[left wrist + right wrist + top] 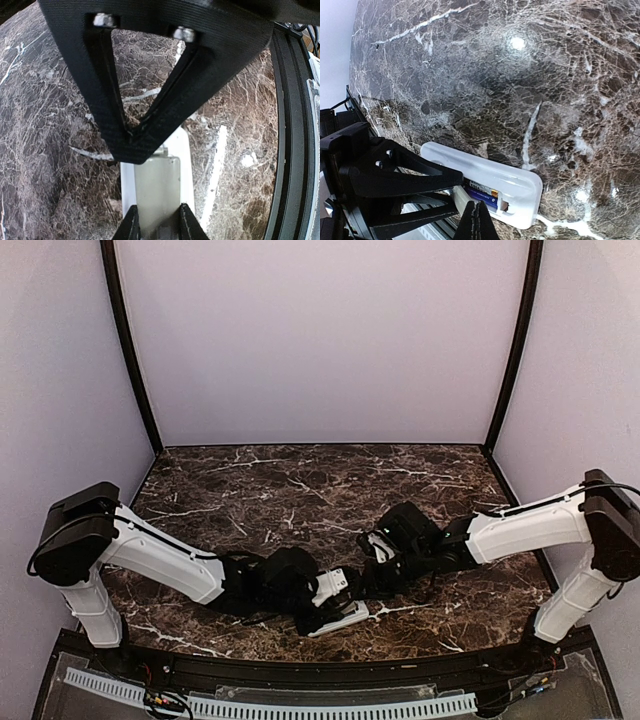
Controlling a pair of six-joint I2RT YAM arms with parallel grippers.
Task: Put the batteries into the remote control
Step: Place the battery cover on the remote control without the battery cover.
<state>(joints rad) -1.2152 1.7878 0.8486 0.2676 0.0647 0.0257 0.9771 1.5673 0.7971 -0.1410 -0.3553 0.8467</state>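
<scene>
On the dark marble table, near its front edge at centre, the left arm reaches in low from the left. The left gripper is clamped across the grey battery cover, one black finger pressed to each long side, over the slim white remote control. The remote lies flat on the tabletop, back upward, with its recessed bay uncovered. Two batteries lie side by side inside that bay, their dark wrappers and a gold band showing in the right wrist view. From the right, the right arm stretches toward the same spot. The right gripper has its fingers pressed together with nothing between them, and the joined tips point down at the edge of the battery bay. Whether the tips touch the cells cannot be told. The two grippers sit close together over the handset.
</scene>
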